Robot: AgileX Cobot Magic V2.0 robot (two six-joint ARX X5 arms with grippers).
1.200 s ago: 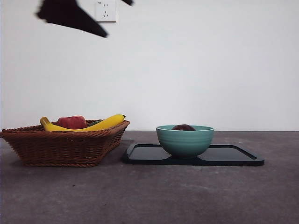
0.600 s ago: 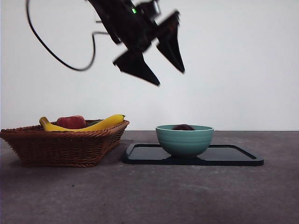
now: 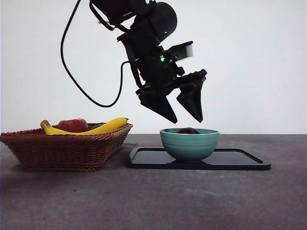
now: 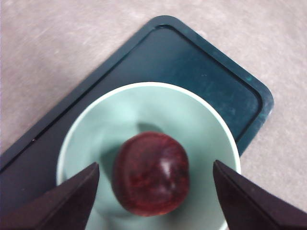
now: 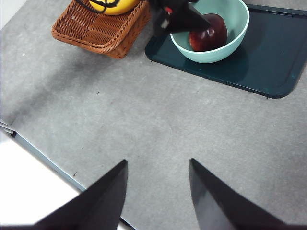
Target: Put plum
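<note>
The plum (image 4: pixel 151 173), dark maroon and glossy, lies inside the teal bowl (image 4: pixel 103 120). In the front view only its top (image 3: pixel 188 130) shows above the bowl's rim (image 3: pixel 189 143). The bowl stands on a dark tray (image 3: pixel 240 160). My left gripper (image 3: pixel 184 112) hangs open just above the bowl, its jaws on either side of the plum without touching it. In the right wrist view the plum (image 5: pixel 211 31) sits in the bowl (image 5: pixel 230 24), partly hidden by the left arm. My right gripper (image 5: pixel 158 191) is open and empty, high over the bare table.
A wicker basket (image 3: pixel 67 148) stands to the left of the tray with a banana (image 3: pixel 103 127) and a red apple-like fruit (image 3: pixel 73 125). The basket also shows in the right wrist view (image 5: pixel 98 28). The table's edge (image 5: pixel 43 158) runs near the right gripper.
My left arm has come down and to the right from the top of the front view and now hangs open right above the bowl. Plum and bowl have not moved.
</note>
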